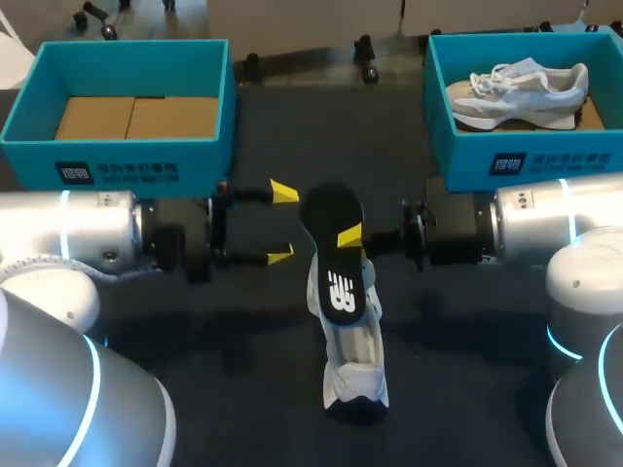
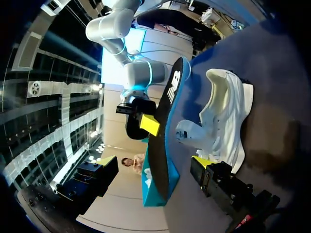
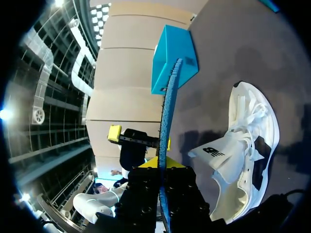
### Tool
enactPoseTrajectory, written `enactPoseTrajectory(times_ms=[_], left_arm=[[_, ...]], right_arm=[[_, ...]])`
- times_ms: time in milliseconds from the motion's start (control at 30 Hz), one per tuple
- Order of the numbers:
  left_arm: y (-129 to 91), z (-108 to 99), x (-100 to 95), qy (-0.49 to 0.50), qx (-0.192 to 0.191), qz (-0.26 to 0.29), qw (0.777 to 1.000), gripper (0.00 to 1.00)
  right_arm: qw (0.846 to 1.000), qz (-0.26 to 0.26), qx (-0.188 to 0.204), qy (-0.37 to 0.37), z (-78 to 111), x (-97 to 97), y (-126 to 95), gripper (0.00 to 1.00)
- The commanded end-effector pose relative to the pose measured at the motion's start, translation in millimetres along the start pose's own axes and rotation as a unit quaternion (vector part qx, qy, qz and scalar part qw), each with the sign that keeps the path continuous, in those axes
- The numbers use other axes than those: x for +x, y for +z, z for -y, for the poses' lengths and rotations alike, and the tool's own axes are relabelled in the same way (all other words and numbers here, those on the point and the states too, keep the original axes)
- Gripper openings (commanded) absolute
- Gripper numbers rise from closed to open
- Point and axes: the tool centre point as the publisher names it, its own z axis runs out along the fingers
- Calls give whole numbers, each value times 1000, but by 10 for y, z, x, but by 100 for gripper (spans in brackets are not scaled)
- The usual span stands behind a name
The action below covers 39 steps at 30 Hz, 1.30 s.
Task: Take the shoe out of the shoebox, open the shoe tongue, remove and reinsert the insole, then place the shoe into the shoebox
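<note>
Right pincer pinching insole, left pincer spread; second shoe in head and left wrist views only

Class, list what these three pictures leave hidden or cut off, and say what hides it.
Head view: the far finger of the right gripper, hidden behind the insole.
Head view: part of the white shoe, covered by the insole held over it.
Right wrist view: the insole's flat faces, since it shows only edge-on.
</note>
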Motion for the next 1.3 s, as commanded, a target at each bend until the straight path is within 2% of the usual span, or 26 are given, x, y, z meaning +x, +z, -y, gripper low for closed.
enactPoseTrajectory(times_ms=[33,200,467,533,567,667,800,1067,1300], left_arm=[[129,-30,37,-5,6,12,1000,93],[220,-4,63,-7,10,12,1000,93],[363,-19,167,-26,18,22,999,73],[399,-14,176,-26,16,27,999,58],[416,-11,178,-28,16,30,999,56],[470,-2,181,-30,16,36,999,58],[529,12,184,-32,15,42,998,49],[626,17,152,-33,11,55,998,47],[635,25,106,-32,8,67,997,34]], right_arm=[[1000,3,0,1,6,13,19,0],[1000,3,0,1,6,13,19,0],[1000,3,0,1,6,13,19,0],[1000,3,0,1,6,13,19,0],[1000,3,0,1,6,13,19,0],[1000,3,0,1,6,13,19,0],[1000,3,0,1,6,13,19,0],[1000,3,0,1,6,13,19,0],[1000,3,0,1,6,13,19,0]])
